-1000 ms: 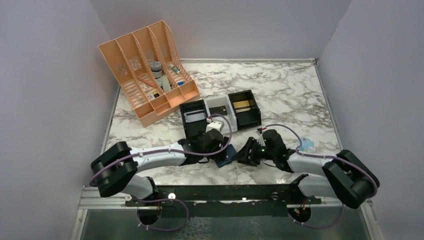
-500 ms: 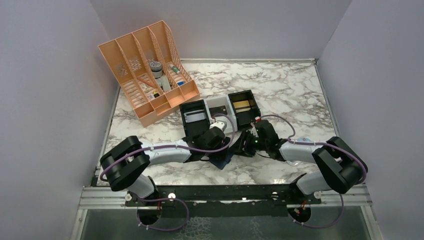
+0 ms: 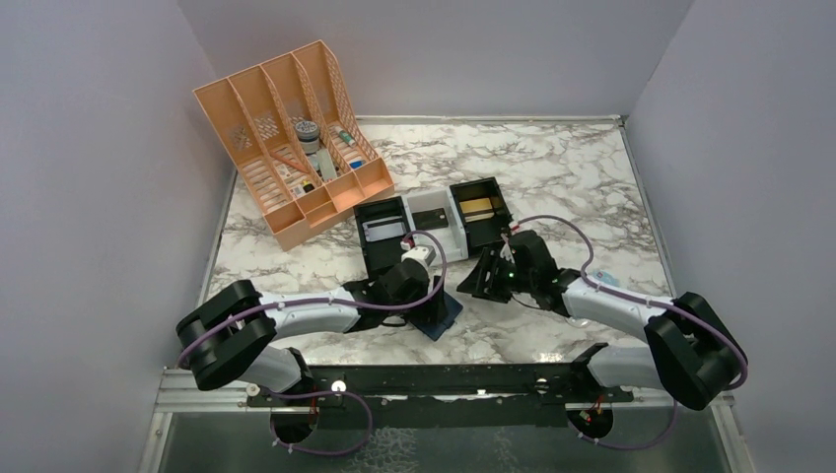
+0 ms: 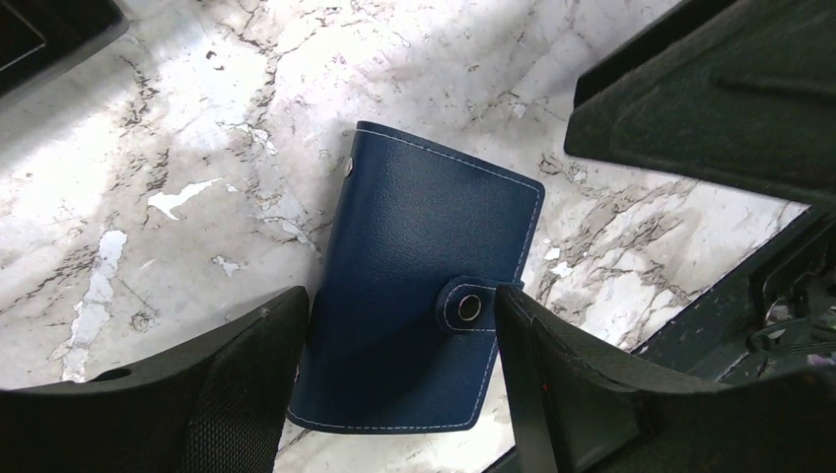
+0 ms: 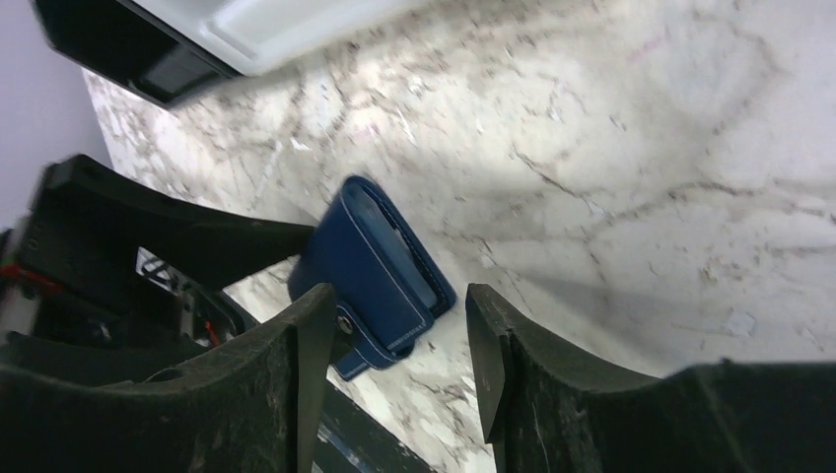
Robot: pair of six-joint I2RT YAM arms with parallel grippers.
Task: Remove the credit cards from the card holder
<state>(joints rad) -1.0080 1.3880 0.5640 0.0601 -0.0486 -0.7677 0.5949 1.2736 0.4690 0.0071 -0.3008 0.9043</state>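
Below the released left gripper [image 4: 394, 315], near the less widely open right gripper [image 5: 399, 296], the snapped-shut card holder [image 4: 424, 236] likely needs its strap [image 4: 463, 305] undone next.

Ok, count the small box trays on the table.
3, in a row beyond the wallet: the left black tray, the white tray in the middle, and the right black tray, which holds a gold card. None looks hidden.

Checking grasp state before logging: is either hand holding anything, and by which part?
Nothing is held. The left hand and right hand are both open; the wallet lies shut on the table beneath the left hand.
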